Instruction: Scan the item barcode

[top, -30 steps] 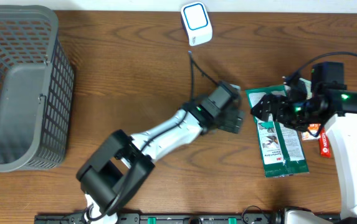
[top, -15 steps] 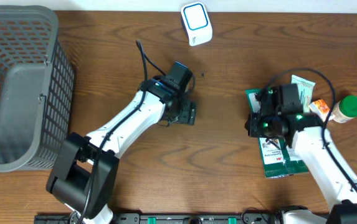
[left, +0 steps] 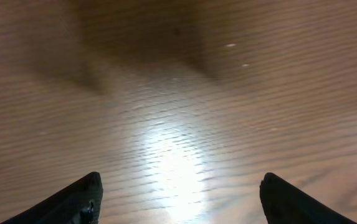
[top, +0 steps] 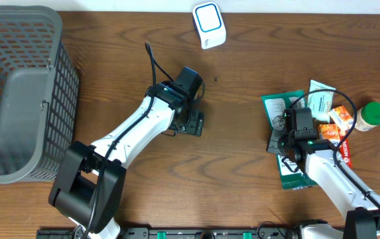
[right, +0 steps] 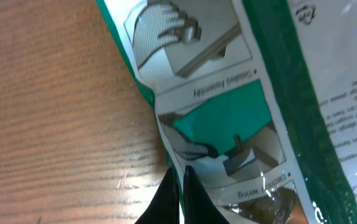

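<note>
A green and white packet (top: 294,171) lies flat on the wooden table at the right, among other goods. My right gripper (top: 274,143) is down at the packet's left edge. In the right wrist view its fingertips (right: 169,190) are pressed together with the packet's (right: 228,112) green edge pinched between them. My left gripper (top: 195,123) hovers over bare wood near the table's middle. Its fingers (left: 81,199) stand wide apart with nothing between them. A white scanner with a blue square (top: 208,25) sits at the back edge. No barcode is readable.
A grey mesh basket (top: 17,93) fills the left side. Next to the green packet lie a white packet (top: 322,99), an orange packet (top: 343,119), a green-capped bottle (top: 373,114) and a red-labelled item (top: 345,156).
My right gripper came down at the packet's left edge and shut on it. My left arm swung from near the packet to the table's middle, then held still, open.
</note>
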Robot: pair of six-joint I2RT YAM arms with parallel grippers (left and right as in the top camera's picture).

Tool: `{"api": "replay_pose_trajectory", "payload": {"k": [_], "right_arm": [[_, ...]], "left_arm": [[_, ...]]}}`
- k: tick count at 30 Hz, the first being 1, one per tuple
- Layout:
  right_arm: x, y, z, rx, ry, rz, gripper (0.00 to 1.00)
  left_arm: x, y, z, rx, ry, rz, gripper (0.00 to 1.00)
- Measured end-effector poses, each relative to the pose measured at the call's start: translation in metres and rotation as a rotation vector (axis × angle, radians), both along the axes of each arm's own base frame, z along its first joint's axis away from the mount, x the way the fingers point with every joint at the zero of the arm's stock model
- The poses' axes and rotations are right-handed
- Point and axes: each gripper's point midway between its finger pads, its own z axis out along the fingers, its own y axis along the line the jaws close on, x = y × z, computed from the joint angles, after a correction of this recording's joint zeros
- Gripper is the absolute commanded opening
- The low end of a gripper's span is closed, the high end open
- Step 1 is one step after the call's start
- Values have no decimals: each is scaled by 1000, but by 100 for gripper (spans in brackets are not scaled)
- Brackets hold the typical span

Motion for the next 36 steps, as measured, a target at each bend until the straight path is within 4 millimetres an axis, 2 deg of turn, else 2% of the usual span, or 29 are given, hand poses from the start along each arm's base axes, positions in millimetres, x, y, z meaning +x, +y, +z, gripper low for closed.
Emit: {"api": "replay_pose_trajectory", "payload": {"k": [1, 6, 13, 21, 22, 24, 26, 30, 31, 32, 33, 34, 36], "right_arm": [[1, -1, 0, -2, -4, -3, 1], [2, 3, 0, 27, -10, -19, 1], [-8, 1, -19, 31, 36, -47, 1], [-12, -27, -19, -104, 45, -127, 1], [-12, -29, -19, -111, 46, -133, 4], [-12, -31, -19, -110, 45, -142, 16], [-10, -27, -19, -87, 38, -135, 34], [2, -4, -16, 39, 0, -81, 53], [3, 3, -15, 71, -6, -60, 62], [4, 6, -14, 87, -10, -44, 74], [6, 10, -13, 105, -16, -30, 94], [8, 14, -12, 123, -24, -18, 99], [12, 19, -8, 146, -39, 1, 99]], "left_arm": [[0, 2, -1, 12, -4, 1, 86], [1, 8, -4, 45, -12, 2, 86], [-4, 15, -5, 74, 6, 4, 86], [-9, 18, -6, 90, 26, 4, 86], [-10, 19, -6, 92, 29, 4, 86], [-10, 20, -6, 100, 28, 5, 86], [-9, 23, -5, 111, 18, 12, 86], [-5, 31, 18, 99, -47, 54, 86], [-2, 34, 29, 83, -78, 69, 86], [1, 36, 38, 69, -102, 81, 86], [3, 41, 49, 55, -129, 98, 86], [6, 47, 61, 39, -160, 120, 87], [11, 60, 79, 20, -207, 162, 87]]}}
